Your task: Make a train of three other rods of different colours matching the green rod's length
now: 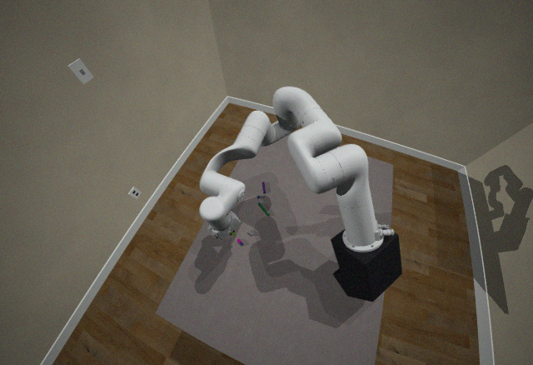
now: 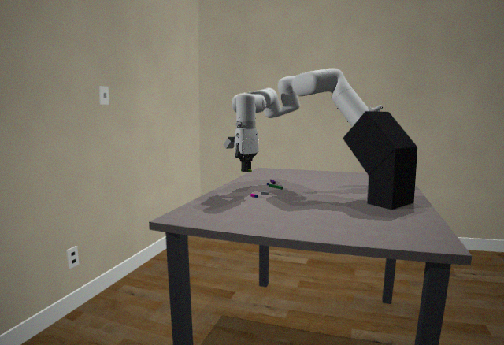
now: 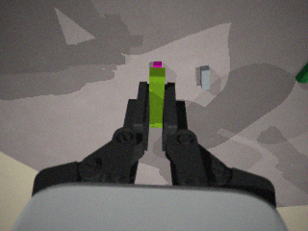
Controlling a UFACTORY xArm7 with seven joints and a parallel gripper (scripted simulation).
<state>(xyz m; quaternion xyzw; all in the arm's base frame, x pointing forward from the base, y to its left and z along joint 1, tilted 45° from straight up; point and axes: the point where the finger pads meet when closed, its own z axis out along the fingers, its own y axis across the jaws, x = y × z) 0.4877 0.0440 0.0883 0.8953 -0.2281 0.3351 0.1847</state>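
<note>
In the wrist view the magenta rod (image 3: 157, 64) shows only as a small tip past the far end of the lime rod (image 3: 157, 97), the rest hidden behind it, and the green rod (image 3: 303, 73) is cut off at the right edge. The tool (image 3: 155, 107) is closed on the lime rod, which lies lengthwise between its dark fingers and sticks out beyond them, held above the desk (image 2: 309, 227). The grey rod (image 3: 204, 77) lies on the desk ahead of the tool and to its right, apart from it. From the top view the purple rod (image 1: 263, 187) lies beyond the green one, well apart from the tool.
</note>
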